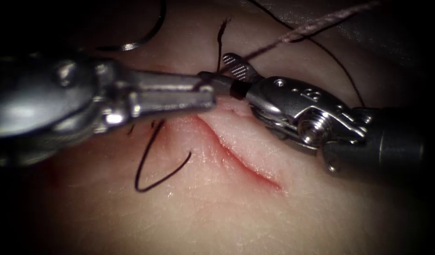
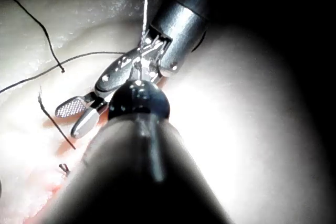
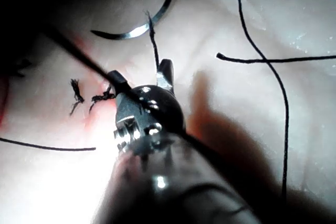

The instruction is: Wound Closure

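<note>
Above the cut (image 1: pixel 236 156), left tool (image 1: pixel 205 92) seemingly clenched on thread (image 1: pixel 220 45), right tool (image 1: pixel 231 71) spread, empty, needle (image 1: pixel 142 38) lying free on tissue (image 1: pixel 217 212).

Both claws (image 1: pixel 217 87) crowding cut's (image 1: pixel 241 160) upper end; lower tissue (image 1: pixel 217 217) free, needle (image 1: pixel 142 40) behind.

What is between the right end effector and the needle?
A thread standing up from the tissue lies between the right end effector, jaws open, and the needle, which lies free on the tissue behind the left end effector.
</note>
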Action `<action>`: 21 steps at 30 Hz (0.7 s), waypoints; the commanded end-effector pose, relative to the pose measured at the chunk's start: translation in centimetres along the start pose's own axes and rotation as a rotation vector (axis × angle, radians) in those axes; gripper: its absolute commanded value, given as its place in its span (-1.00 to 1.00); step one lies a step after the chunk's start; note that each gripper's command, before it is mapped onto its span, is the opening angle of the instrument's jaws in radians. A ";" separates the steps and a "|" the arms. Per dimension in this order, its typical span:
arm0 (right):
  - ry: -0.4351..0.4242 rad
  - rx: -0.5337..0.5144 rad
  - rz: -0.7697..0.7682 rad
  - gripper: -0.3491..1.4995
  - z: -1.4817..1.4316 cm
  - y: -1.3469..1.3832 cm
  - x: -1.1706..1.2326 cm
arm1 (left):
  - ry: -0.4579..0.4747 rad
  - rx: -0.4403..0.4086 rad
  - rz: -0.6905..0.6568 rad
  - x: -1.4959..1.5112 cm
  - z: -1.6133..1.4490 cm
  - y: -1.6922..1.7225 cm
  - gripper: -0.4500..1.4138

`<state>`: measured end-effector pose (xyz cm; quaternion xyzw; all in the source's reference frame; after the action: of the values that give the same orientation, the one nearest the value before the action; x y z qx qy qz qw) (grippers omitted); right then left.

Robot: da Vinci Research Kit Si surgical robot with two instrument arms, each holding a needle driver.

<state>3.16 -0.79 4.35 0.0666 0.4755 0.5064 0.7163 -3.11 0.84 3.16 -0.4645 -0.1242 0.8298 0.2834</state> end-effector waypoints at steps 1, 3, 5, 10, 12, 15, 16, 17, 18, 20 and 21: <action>-0.003 0.011 -0.024 0.62 -0.06 0.01 0.04 | 0.019 0.005 -0.002 -0.07 0.04 -0.06 -1.00; -0.007 0.020 -0.054 0.82 -0.16 0.03 0.09 | 0.054 0.007 -0.021 -0.20 -0.02 -0.19 -1.00; -0.016 0.046 -0.105 0.96 -0.32 0.05 0.19 | 0.091 0.003 -0.042 -0.37 -0.05 -0.33 -1.00; -0.044 0.142 -0.117 0.96 -0.51 0.01 0.27 | 0.139 0.001 -0.062 -0.49 -0.03 -0.44 -1.00; -0.067 0.227 -0.121 0.93 -0.58 -0.09 0.30 | 0.158 0.003 -0.065 -0.51 -0.01 -0.47 -1.00; -0.087 0.306 -0.141 0.89 -0.63 -0.30 0.37 | 0.187 0.005 -0.063 -0.55 0.04 -0.51 -1.00; -0.093 0.326 -0.143 0.89 -0.63 -0.37 0.39 | 0.196 0.006 -0.061 -0.57 0.05 -0.53 -1.00; -0.100 0.354 -0.145 0.89 -0.62 -0.48 0.42 | 0.206 0.007 -0.059 -0.58 0.07 -0.55 -1.00; -0.105 0.375 -0.148 0.89 -0.61 -0.57 0.43 | 0.213 0.008 -0.057 -0.61 0.08 -0.57 -1.00; -0.116 0.421 -0.157 0.89 -0.58 -0.77 0.41 | 0.214 0.009 -0.053 -0.64 0.10 -0.61 -1.00; -0.119 0.440 -0.162 0.89 -0.57 -0.85 0.39 | 0.215 0.007 -0.051 -0.66 0.11 -0.62 -1.00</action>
<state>3.20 -1.09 3.30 0.2131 0.5336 0.3254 0.7510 -2.66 0.98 3.92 -0.5461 -0.1011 0.7681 0.3188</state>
